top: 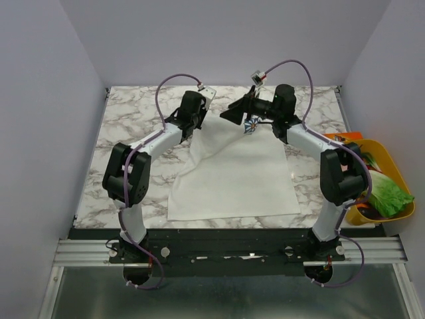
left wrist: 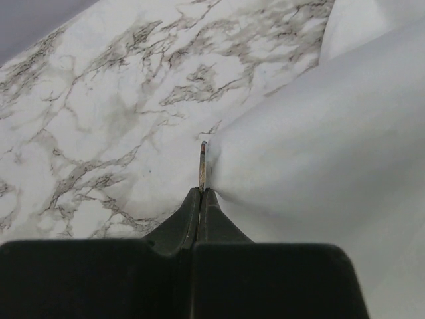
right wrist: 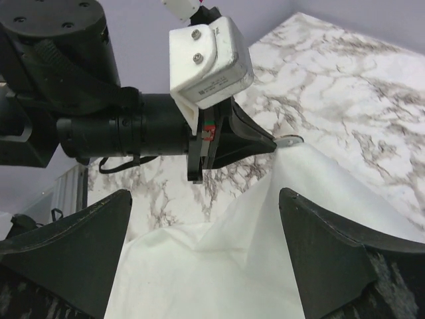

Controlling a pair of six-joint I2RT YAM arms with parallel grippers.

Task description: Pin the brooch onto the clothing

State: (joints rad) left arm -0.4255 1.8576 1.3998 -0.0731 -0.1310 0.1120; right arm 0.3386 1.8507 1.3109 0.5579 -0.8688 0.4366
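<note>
The white T-shirt [top: 229, 176] lies on the marble table, and its flower print [top: 251, 125] shows at the far edge. My left gripper [top: 197, 125] is shut on the brooch [left wrist: 203, 163], a thin disc seen edge-on just past the fingertips [left wrist: 207, 197]. The shirt cloth [left wrist: 319, 133] hangs from the brooch in a raised peak. In the right wrist view the brooch [right wrist: 290, 141] sticks out of the left gripper [right wrist: 269, 143] at the top of the lifted cloth [right wrist: 292, 193]. My right gripper [right wrist: 204, 199] is open and empty, above the shirt and facing the left gripper [top: 234, 114].
A yellow bin [top: 392, 166] with green and orange items stands off the table's right edge. Bare marble [top: 126, 126] lies left and behind the shirt. The two grippers are close together at the far middle of the table.
</note>
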